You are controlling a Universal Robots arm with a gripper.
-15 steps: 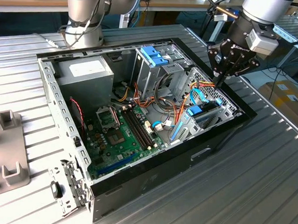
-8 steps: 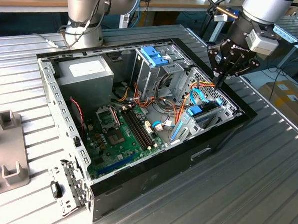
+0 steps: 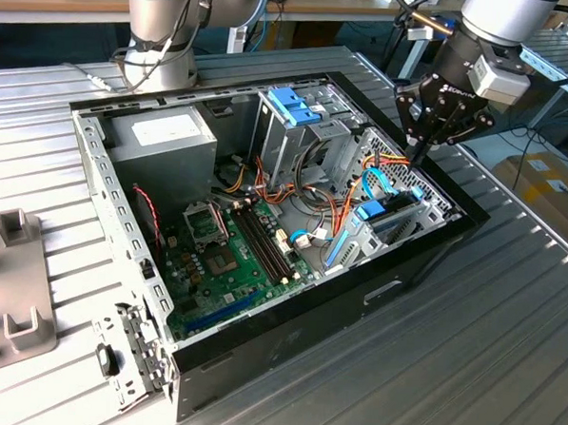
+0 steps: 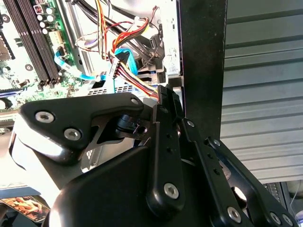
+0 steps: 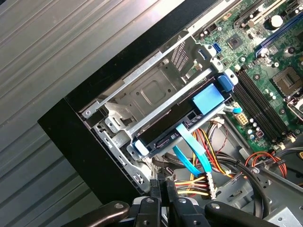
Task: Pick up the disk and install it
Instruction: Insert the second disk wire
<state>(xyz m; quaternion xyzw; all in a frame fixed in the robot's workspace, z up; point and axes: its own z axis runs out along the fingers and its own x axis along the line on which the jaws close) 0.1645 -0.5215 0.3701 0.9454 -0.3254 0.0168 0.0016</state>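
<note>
The disk [image 5: 182, 124] sits edge-on in the metal drive bay [image 5: 147, 90] at the front corner of the open computer case [image 3: 424, 267]. It shows a dark side, blue rails at both ends and a blue tab on top. In the exterior view the disk [image 3: 394, 216] lies low in the case's right corner. My gripper [image 3: 417, 151] hangs just above that corner, apart from the disk. Its black fingers [image 5: 157, 201] are nearly closed, most likely with some of the power wires between them, and in the second wrist view the fingertips [image 4: 168, 99] meet the coloured cables.
A blue data cable [image 5: 195, 152] and a bundle of power wires [image 5: 199, 182] run just beside the disk. The motherboard [image 3: 234, 253], a grey power-supply box [image 3: 164, 135] and a cage with a blue latch [image 3: 294, 104] fill the case. Grey fixtures [image 3: 13, 289] stand at the exterior view's left.
</note>
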